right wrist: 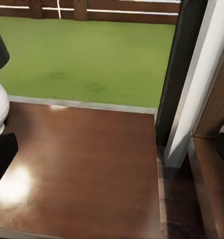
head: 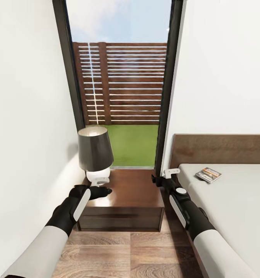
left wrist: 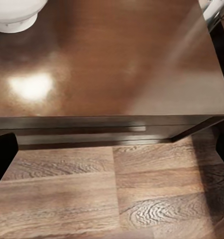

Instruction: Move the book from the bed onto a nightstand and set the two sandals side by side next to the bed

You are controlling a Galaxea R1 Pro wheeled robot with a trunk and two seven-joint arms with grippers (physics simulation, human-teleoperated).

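Observation:
The book (head: 208,174) lies flat on the light-grey mattress of the bed (head: 230,216), close to the brown headboard (head: 222,148). The dark wooden nightstand (head: 134,193) stands between the left wall and the bed; its glossy top (left wrist: 117,64) (right wrist: 87,169) carries a lamp. My left gripper (head: 103,191) hovers over the nightstand's front left corner, next to the lamp base; its fingers (left wrist: 2,154) are spread, nothing between them. My right gripper (head: 161,178) hangs over the gap between nightstand and bed, open and empty, its fingers (right wrist: 2,154) apart. The sandals are out of view.
A lamp with a dark shade (head: 95,148) and white base (left wrist: 15,12) takes the nightstand's back left. A tall dark-framed window (head: 122,85) behind shows grass and a slatted fence. A white wall (head: 26,116) hems in the left. Wood-plank floor (head: 126,251) lies before the nightstand.

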